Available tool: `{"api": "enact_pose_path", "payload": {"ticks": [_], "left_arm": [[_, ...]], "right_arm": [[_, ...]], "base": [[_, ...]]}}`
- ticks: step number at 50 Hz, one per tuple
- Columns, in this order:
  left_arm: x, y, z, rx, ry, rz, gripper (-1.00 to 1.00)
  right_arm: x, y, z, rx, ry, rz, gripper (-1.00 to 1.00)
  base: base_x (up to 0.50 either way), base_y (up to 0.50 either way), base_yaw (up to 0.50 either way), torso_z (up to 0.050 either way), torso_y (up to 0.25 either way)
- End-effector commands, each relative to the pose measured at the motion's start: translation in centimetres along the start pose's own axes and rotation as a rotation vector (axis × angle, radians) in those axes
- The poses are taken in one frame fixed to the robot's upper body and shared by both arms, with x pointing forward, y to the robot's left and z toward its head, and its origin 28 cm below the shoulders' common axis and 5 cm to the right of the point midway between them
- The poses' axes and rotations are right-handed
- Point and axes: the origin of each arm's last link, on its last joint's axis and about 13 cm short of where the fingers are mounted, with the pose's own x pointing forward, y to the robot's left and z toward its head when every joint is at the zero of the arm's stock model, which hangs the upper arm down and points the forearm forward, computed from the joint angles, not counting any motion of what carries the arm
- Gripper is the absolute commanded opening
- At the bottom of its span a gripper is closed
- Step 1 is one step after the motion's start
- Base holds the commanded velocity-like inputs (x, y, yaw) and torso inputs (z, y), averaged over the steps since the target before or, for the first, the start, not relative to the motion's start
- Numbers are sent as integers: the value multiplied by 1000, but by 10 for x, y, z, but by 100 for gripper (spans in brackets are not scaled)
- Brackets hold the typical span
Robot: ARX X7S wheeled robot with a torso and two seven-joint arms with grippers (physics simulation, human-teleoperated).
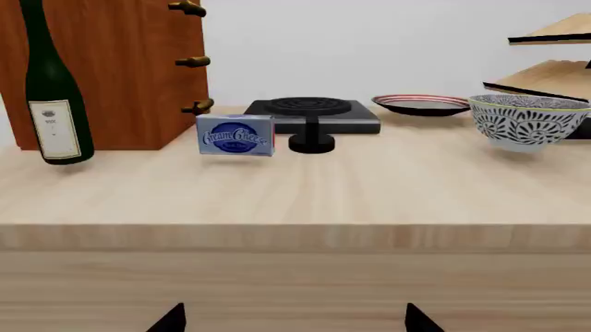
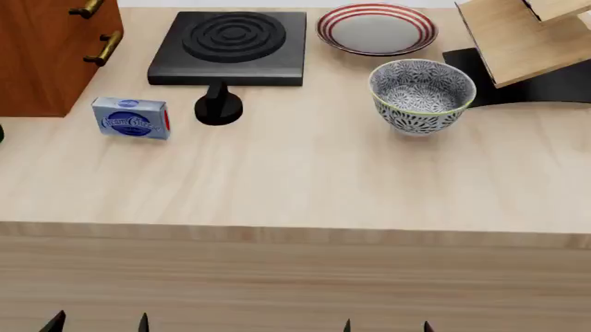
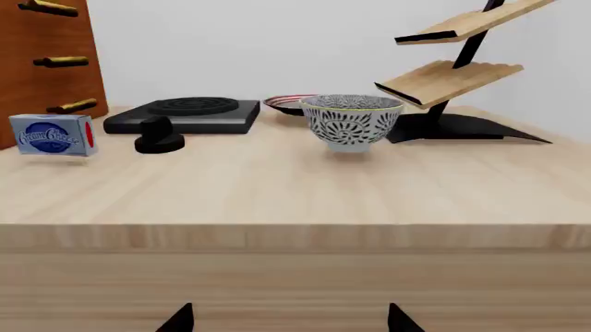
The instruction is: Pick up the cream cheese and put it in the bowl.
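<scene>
Before the reach: my left claw point(image 2: 99, 322) and right claw point(image 2: 386, 325) wait wide open, holding nothing, below the counter edge. The cream cheese point(image 2: 132, 118) lies at ten o'clock, the bowl point(image 2: 422, 93) at one; my left must advance first.

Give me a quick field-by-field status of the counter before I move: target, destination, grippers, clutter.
target: cream cheese, standing on edge on the counter, beside the cabinet
destination: bowl, upright, nothing visible inside
left gripper: open, holding nothing, low in front of the counter edge
right gripper: open, holding nothing, low in front of the counter edge
clutter: stove burner and its black knob between box and bowl; plate behind bowl; wine bottle; wooden rack
task progress: not started
</scene>
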Motion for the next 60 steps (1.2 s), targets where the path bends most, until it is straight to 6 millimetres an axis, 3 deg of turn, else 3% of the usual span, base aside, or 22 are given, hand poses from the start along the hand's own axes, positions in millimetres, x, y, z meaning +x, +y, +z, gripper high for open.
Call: {"api": "enact_pose_path", "payload": {"ticks": [1, 9, 10, 15, 17, 18, 20, 21, 23, 24, 28, 33, 34, 40, 44, 46, 47, 60], "left_arm": [[0, 0, 0, 10, 0, 0, 100], [2, -1, -16, 11, 6, -24, 100], [1, -1, -8, 11, 3, -20, 100], [-1, -2, -6, 15, 3, -29, 100], [-1, -1, -17, 11, -2, -29, 100], [-1, -2, -6, 12, -2, -26, 100], [-2, -2, -4, 12, -2, -27, 100], [-2, -1, -13, 12, -2, -27, 100], [-2, -2, -5, 13, -3, -27, 100], [-2, -2, -16, 14, -2, -29, 100], [-1, -2, -19, 18, -3, -25, 100], [0, -1, -18, 18, -4, -9, 100], [-1, -1, -8, 17, -3, -12, 100], [0, -2, -19, 30, 0, -11, 100], [-1, -2, -6, 31, -7, -4, 100], [-2, -2, -18, 36, -8, -6, 100], [-2, -2, -11, 33, -9, -9, 100], [-3, -3, -17, 31, -10, -12, 100]], "right_arm": [[0, 0, 0, 0, 0, 0, 100], [-3, 3, 3, -14, 2, -3, 100], [-3, 2, 3, -13, 2, -3, 100], [-4, 2, 5, -14, 0, -9, 100], [-5, 2, 6, -16, -3, -6, 100], [-5, 2, 6, -30, -5, -12, 100], [-5, 2, 6, -22, -2, -14, 100], [-5, 1, 6, -27, -1, -16, 100], [-4, 2, 6, -28, 5, -19, 100], [-4, 3, 5, -31, 9, -13, 100], [-3, 2, 5, -29, 9, -14, 100], [-5, 2, 7, -14, 9, -3, 100], [-5, 1, 6, -17, 11, -5, 100], [-3, 2, 5, -20, 19, -8, 100], [-3, 2, 4, -29, 18, -16, 100], [-3, 2, 5, 21, 12, -13, 100], [-4, 2, 7, 55, 0, 13, 100], [-3, 1, 5, -13, -3, -23, 100]], "base": [[0, 0, 0, 0, 0], [0, 0, 0, 0, 0], [0, 0, 0, 17, 0], [0, 0, 0, 44, 5], [0, 0, 0, 50, 11], [0, 0, 0, 50, 12], [0, 0, 0, 50, 11], [0, 0, 0, 50, 12], [0, 0, 0, 50, 12], [0, 0, 0, 50, 12], [0, 0, 0, 50, 10], [0, 0, 0, 50, 11], [0, 0, 0, 50, 10], [0, 0, 0, 50, 10], [0, 0, 0, 50, 11], [0, 0, 0, 50, 11], [0, 0, 0, 50, 14], [0, 0, 0, 50, 11]]}}
